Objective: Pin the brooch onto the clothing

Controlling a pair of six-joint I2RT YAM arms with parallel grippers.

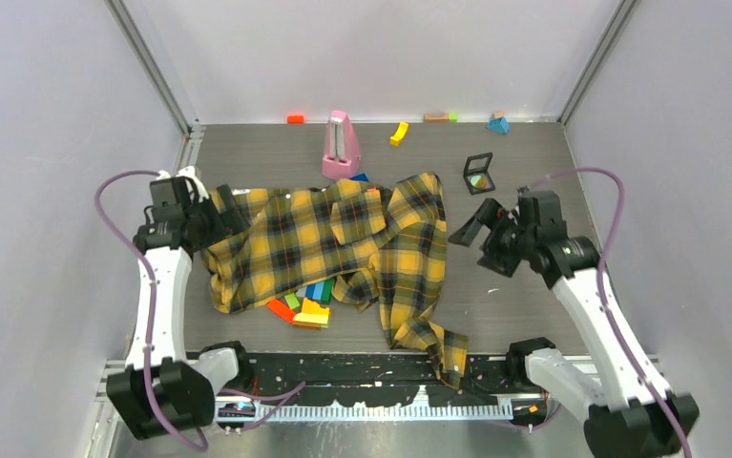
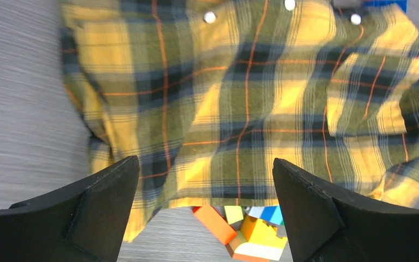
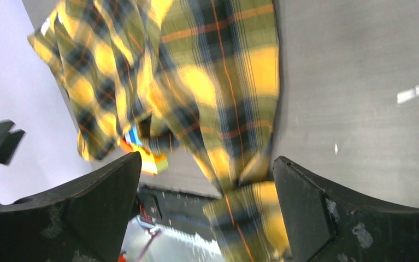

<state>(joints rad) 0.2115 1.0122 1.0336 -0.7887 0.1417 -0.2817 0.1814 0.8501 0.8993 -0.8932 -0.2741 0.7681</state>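
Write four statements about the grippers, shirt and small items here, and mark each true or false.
1. The left gripper and the right gripper are both open and empty. True.
2. The brooch is pinned on the shirt. False: it sits in the black case, apart from the shirt.
3. Coloured blocks peek from under the shirt's near edge. True.
4. The pink metronome lies on its side. False: it stands upright at the shirt's far edge.

Soft even light; clothing (image 3: 218,82) motion-blurred in right wrist view.
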